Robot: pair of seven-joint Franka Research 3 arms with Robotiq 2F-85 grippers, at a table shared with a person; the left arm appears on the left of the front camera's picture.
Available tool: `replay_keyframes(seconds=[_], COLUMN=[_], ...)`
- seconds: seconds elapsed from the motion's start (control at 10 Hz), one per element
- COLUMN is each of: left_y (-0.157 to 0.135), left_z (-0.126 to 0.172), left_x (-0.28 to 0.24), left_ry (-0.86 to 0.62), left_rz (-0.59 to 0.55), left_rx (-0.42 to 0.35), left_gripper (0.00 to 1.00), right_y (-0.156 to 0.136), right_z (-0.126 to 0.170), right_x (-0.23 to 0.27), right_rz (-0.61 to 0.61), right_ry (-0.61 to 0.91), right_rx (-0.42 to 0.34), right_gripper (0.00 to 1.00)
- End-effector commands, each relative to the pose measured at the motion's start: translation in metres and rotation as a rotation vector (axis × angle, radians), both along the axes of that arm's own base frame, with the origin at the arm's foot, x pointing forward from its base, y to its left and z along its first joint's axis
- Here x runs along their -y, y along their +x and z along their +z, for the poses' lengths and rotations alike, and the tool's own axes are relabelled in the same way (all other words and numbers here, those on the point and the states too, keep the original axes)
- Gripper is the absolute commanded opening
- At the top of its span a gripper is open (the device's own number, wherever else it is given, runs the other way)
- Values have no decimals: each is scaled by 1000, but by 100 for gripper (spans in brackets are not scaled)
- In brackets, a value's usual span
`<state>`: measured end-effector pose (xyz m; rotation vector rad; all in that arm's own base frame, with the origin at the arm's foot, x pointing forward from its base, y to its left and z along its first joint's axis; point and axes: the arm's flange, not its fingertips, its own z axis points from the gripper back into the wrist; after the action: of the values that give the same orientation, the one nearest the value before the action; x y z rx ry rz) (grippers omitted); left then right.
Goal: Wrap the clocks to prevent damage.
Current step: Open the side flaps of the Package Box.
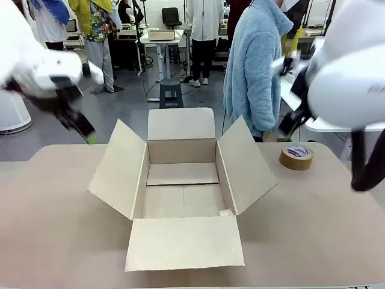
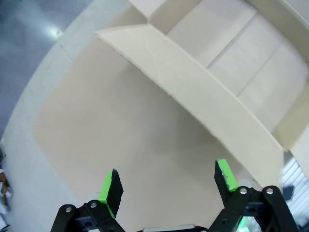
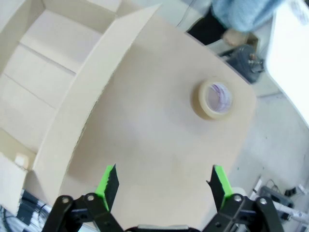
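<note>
E1: Tan table (image 1: 54, 241), busy workshop behind. What's on it?

E2: Open brown cardboard box (image 1: 183, 180) at frame centre, all four flaps splayed out. Flat roll of brown packing tape (image 1: 296, 156) at right, well apart from the box's right flap. Person in a pale blue fleece coat (image 1: 255, 66) stands at the far edge, upper right.

E1: Claws?

E2: Both wide, nothing held. In its wrist view the left gripper (image 2: 167, 173) hangs over bare tabletop, box flap across the upper right. The right gripper (image 3: 165, 170) is over tabletop too, flap at left, tape upper right.
</note>
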<state>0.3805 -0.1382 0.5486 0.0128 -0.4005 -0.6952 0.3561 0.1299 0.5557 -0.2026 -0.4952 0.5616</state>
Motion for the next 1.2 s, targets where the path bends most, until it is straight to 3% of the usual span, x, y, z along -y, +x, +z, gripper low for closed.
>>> replay_keyframes(seconds=[0.0, 0.2, 0.3, 0.8, 0.9, 1.0, 1.1], left_y=[-1, -16, -18, -17, -7, 2, 10], left_z=[70, 110, 88, 90, 81, 80, 83], left_x=[3, 9, 0, 2, -14, -32, -48], left_ry=[100, 143, 67, 93, -48, -182, -340], left_rz=[-26, 5, -17, -15, -150, -292, -429], left_rx=[37, 81, 34, 25, 31, 75, 127], left_gripper=[100, 100, 100, 100, 100, 100, 100], right_y=[-27, -56, -46, -48, -27, -16, -5], right_z=[72, 106, 90, 93, 92, 94, 96], right_x=[-32, -49, -24, -25, 2, 27, 51], right_rz=[-41, -34, -28, -38, 38, 187, 307], right_ry=[-67, -75, -44, -33, 121, 297, 526], right_rx=[31, 82, 51, 30, 98, 188, 210], right_gripper=[100, 100, 100, 100, 100, 100, 100])
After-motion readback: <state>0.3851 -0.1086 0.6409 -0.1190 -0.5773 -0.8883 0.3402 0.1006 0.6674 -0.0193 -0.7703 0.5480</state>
